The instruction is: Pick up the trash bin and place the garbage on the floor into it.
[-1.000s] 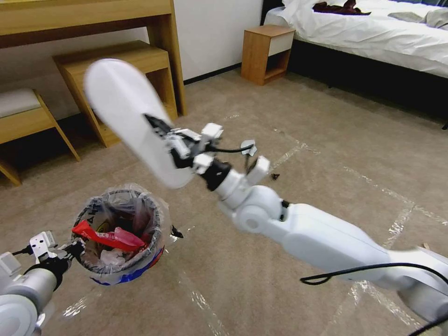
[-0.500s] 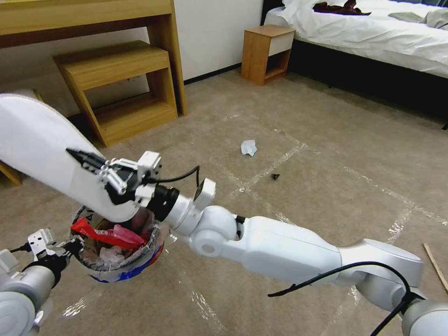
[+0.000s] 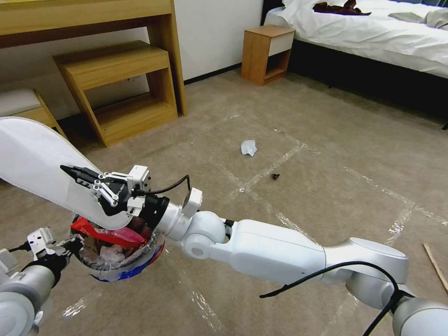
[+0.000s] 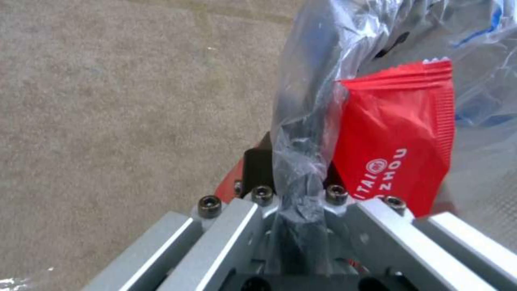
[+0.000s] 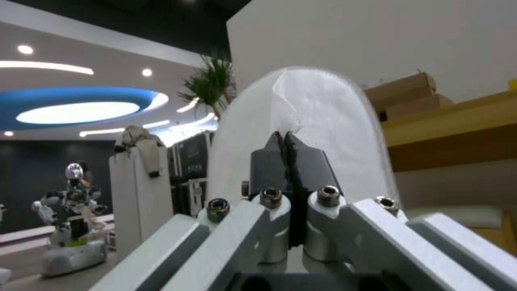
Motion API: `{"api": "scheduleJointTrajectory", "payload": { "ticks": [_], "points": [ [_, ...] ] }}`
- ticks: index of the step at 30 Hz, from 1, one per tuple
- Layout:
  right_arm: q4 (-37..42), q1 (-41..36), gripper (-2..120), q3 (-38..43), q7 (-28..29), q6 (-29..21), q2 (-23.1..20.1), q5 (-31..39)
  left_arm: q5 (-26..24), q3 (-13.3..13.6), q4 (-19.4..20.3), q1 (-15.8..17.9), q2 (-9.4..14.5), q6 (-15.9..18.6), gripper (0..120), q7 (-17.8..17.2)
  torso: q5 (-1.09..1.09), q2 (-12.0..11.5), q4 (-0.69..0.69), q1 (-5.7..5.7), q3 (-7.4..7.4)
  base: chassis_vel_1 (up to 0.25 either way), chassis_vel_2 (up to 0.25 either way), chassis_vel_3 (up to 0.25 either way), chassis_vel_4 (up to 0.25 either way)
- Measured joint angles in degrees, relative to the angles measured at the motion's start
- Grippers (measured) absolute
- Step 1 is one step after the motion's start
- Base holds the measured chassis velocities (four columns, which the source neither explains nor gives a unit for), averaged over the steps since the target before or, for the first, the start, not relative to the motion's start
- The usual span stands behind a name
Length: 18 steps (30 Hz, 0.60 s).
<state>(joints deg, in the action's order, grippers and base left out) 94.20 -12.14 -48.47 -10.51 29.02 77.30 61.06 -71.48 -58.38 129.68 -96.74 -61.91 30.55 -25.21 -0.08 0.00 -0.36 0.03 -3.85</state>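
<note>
Since half a second ago the right arm has sunk a little, carrying the white slipper [image 3: 42, 163] lower over the trash bin [image 3: 119, 259], so that its near end now hangs just above the rim. The right gripper [image 3: 86, 179] is closed on the slipper's edge, the dark fingers [image 5: 291, 161] pinched together with fabric between them; the slipper slants up and away toward the wooden bench, held near its middle so the near end can be fed into the opening. The left gripper [image 3: 65, 247] holds the bin off the carpet [image 3: 303, 121] by its near rim, its jaws clamped on the rim wall and the crinkled clear liner [image 4: 307, 133], which keeps the mouth facing up under the load. A red wrapper [image 3: 105, 235] lies across the bin's mouth with white tissue beneath it. Judged from this, the slipper is longer than the bin is wide and will probably rest partly above the rim. A tissue wad [image 3: 248, 147] and a wooden stick [image 3: 436, 266] remain on the carpet, well apart from the bin.
</note>
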Motion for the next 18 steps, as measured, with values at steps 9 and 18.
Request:
{"api": "scheduleJointTrajectory", "payload": {
  "ticks": [9, 18],
  "points": [
    [-4.8, -0.5, 0, -0.6, -1.8, 1.9, 1.2, -0.9, -0.1, 0.0, 0.1, 0.0, 0.1, -0.2, 1, 0.1, 0.00, 0.0, 0.00, 0.00, 0.00, 0.000, 0.000, 0.000, 0.000],
    [-8.3, -1.5, 0, -1.9, -2.4, 2.9, 2.1, -1.2, -0.5, -0.4, 0.1, 0.0, 0.4, -0.3, 1, 0.1, 0.00, 0.0, 0.00, 0.00, 0.00, 0.000, 0.000, 0.000, 0.000]
  ]
}}
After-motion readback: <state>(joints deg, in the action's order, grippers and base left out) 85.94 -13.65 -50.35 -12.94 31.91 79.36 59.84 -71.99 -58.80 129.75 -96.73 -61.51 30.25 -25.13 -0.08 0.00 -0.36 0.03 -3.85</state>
